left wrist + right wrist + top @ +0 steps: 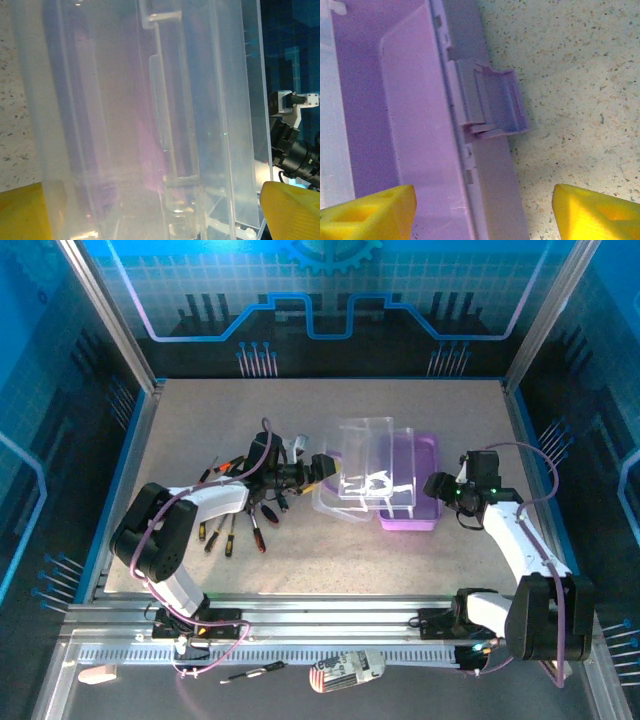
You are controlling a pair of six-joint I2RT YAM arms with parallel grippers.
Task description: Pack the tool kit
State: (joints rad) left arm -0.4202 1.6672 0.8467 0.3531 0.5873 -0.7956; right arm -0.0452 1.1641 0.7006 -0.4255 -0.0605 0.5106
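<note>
top view: the small rectangular purple-based plastic tool kit [412, 502] sits mid-table, its clear plastic lid [365, 460] raised. thin black-and-red screwdrivers [235, 525] lie loose to its left.
left wrist: the left gripper [157, 215] is spread wide astride the lid.
right wrist: the right gripper [485, 215] gapes over the purple latch [492, 102]. it should pin the base there before screwdrivers go in.

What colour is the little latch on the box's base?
Purple; the small plastic latch shows best in the right wrist view.
</note>
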